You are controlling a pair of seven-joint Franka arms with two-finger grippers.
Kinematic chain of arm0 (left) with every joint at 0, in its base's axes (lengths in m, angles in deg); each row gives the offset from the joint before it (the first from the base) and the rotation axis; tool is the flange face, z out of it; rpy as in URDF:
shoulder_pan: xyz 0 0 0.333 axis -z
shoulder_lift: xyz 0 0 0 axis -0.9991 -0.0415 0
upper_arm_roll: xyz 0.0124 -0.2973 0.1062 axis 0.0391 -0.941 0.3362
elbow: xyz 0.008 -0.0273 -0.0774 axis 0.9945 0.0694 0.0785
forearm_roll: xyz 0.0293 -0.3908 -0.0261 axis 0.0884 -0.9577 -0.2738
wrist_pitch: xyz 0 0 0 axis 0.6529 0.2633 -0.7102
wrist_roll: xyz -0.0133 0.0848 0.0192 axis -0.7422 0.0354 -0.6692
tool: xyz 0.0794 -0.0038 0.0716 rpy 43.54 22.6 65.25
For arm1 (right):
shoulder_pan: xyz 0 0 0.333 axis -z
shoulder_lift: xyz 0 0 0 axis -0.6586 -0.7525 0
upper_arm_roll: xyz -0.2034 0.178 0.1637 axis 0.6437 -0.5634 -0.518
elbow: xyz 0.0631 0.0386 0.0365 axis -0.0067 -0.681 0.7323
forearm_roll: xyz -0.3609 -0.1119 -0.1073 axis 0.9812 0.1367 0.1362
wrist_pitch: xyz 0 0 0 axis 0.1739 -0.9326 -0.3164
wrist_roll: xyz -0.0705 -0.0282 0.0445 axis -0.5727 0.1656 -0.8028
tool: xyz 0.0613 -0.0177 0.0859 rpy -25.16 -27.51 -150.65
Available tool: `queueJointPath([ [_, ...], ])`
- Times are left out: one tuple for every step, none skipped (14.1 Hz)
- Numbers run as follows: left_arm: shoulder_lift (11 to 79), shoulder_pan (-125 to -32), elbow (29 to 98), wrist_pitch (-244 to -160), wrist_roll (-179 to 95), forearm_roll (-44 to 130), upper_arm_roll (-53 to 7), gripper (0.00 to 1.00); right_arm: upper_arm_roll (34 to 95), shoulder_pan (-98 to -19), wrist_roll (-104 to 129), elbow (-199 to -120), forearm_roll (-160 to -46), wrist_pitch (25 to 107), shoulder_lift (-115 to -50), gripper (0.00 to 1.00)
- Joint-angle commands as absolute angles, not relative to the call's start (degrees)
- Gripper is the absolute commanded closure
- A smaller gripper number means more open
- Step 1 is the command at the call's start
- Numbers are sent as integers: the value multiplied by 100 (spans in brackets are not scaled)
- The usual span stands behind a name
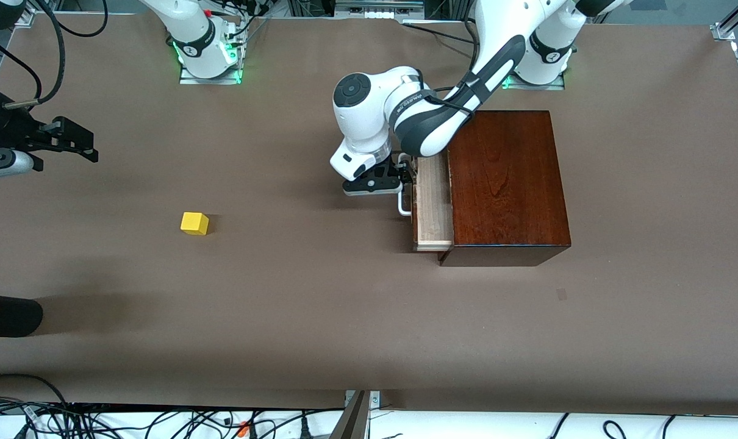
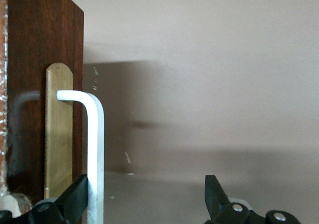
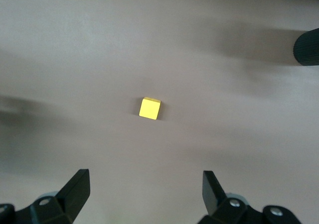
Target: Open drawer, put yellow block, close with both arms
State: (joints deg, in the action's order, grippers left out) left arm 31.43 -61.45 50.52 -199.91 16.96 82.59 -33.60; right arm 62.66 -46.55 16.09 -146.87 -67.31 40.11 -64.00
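The dark mahogany box (image 1: 506, 183) stands toward the left arm's end of the table. Its drawer (image 1: 433, 207) is pulled partly out, showing the pale wood tray. My left gripper (image 1: 405, 174) is at the white U-shaped handle (image 1: 404, 204). In the left wrist view the left gripper (image 2: 147, 194) is open, one finger (image 2: 75, 196) tucked between the handle bar (image 2: 94, 154) and the drawer front (image 2: 30, 84). The yellow block (image 1: 194, 223) lies on the bare table toward the right arm's end. My right gripper (image 1: 91, 145) hovers open above the table; its wrist view shows the right gripper (image 3: 146, 186) empty and the block (image 3: 149, 108) ahead.
A black rounded object (image 1: 9, 314) juts in at the table's edge at the right arm's end, nearer the front camera than the block; it also shows in the right wrist view (image 3: 306, 47). Cables (image 1: 161, 421) lie along the near edge.
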Motion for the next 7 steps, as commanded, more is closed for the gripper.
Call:
queueJointPath([
  [2870, -5879, 4600, -20112, 1854, 8049, -3396, 0, 6239, -4603, 1588, -14657, -6707, 4018, -6442, 0],
  [2869, -5862, 4591, -20112, 1854, 8014, -3387, 0, 6239, -4594, 1588, -14657, -6733, 4035, -6451, 0],
  [2869, -5862, 4591, -20112, 1846, 8014, -3387, 0, 6239, -4585, 1605, -14657, -6742, 4035, -6504, 0],
  [2878, -5896, 4591, -20112, 1785, 8014, -3378, 0, 6239, -4585, 1606, -14657, -6742, 4035, -6548, 0],
  [2930, -5958, 4591, -20086, 1749, 8014, -3378, 0, 6239, -4594, 1579, -14657, -6742, 4035, -6557, 0],
  [3027, -6028, 4582, -20034, 1732, 8014, -3387, 0, 6239, -4594, 1579, -14657, -6742, 4044, -6566, 0],
  [3158, -6150, 4591, -19955, 1679, 7988, -3439, 0, 6239, -4585, 1579, -14657, -6734, 4053, -6574, 0],
])
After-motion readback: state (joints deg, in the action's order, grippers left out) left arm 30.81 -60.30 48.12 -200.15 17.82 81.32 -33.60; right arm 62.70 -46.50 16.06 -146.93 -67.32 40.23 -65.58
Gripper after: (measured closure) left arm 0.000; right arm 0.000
